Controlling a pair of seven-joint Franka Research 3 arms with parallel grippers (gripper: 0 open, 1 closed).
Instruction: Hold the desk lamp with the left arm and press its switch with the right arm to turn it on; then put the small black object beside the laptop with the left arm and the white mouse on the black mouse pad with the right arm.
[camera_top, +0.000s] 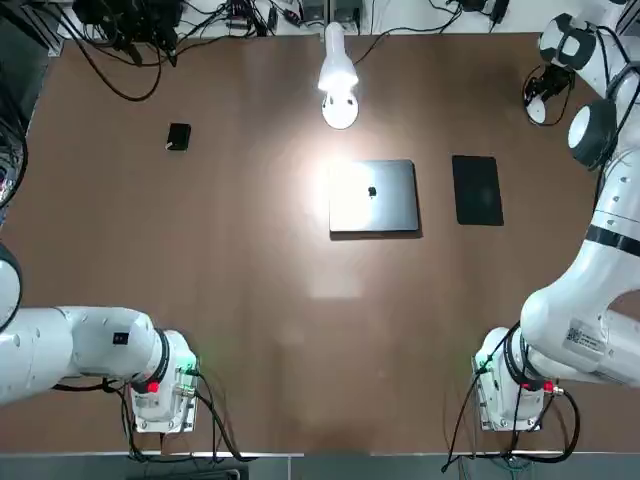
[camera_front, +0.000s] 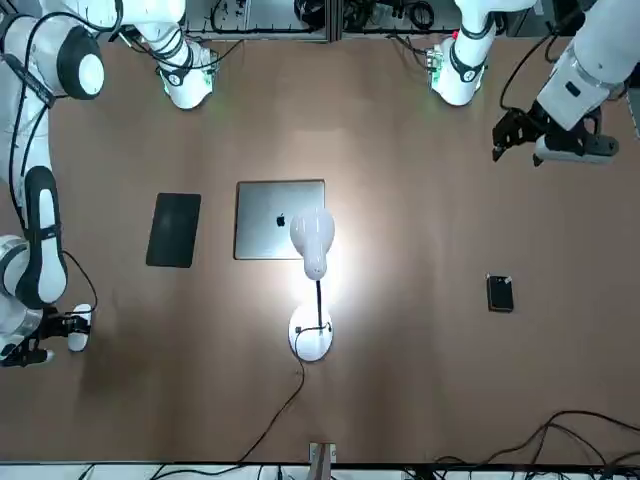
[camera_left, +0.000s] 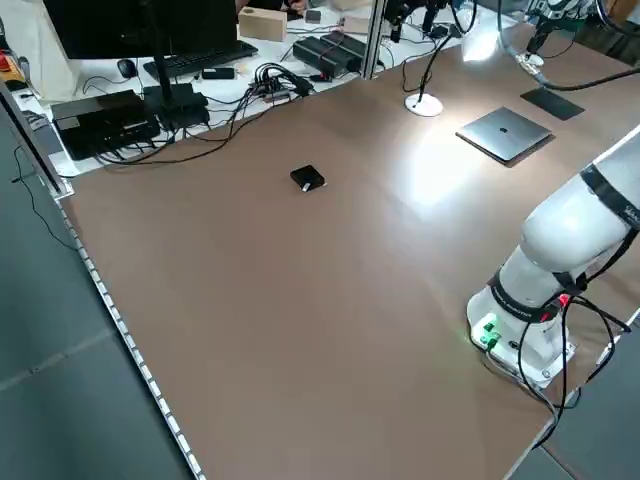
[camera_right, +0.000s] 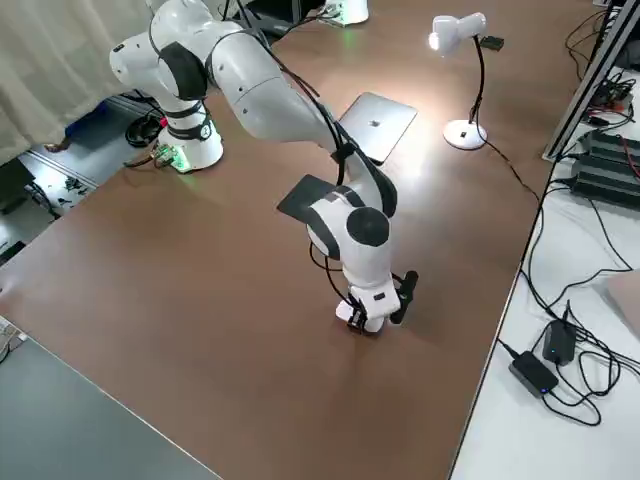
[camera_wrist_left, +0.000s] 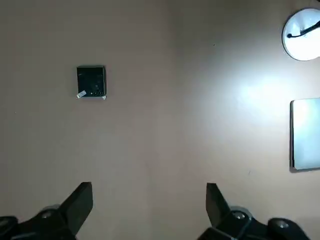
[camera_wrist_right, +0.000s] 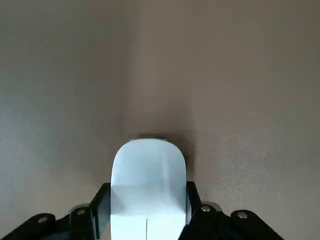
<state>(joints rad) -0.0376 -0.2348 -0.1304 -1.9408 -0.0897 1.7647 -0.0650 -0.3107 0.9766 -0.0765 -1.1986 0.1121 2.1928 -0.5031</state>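
Your brown table (camera_top: 250, 330) has cables and gear along its far edge. The block (camera_top: 178, 136) lies far left, the left gripper (camera_front: 515, 135) hanging wide apart over bare wood. The lamp (camera_top: 338, 75) glows beyond the laptop (camera_top: 373, 196); the pad (camera_top: 477, 189) sits right. Far right, the right gripper (camera_wrist_right: 147, 212) straddles the mouse (camera_wrist_right: 148, 172), fingers touching its sides.

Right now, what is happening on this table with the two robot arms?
The desk lamp is lit and shines on the closed laptop. The right gripper is down at the far right of the table, its fingers on either side of the white mouse; the black mouse pad beside the laptop is bare. The left gripper hangs open above the table, with the small black object ahead of it, untouched and far from the laptop.
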